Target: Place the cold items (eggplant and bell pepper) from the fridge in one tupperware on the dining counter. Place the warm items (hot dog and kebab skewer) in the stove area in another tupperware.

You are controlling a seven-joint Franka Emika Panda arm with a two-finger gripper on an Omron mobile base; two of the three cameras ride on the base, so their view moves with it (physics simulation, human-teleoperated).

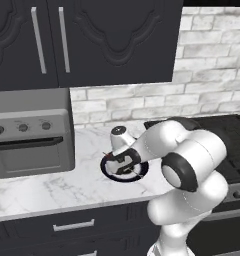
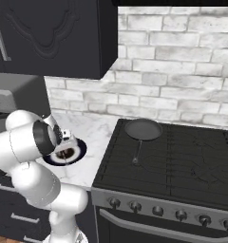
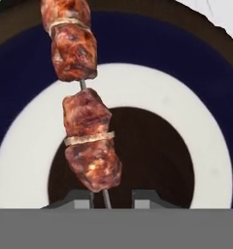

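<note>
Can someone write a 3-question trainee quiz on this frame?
1. True or false: the kebab skewer lies over the plate.
2. The frying pan sits on: A) the marble counter, B) the stove, C) the toaster oven.
3. Fill in: in the hand view the skewer's thin stick runs down between the gripper ____.

Key:
1. True
2. B
3. fingertips
</note>
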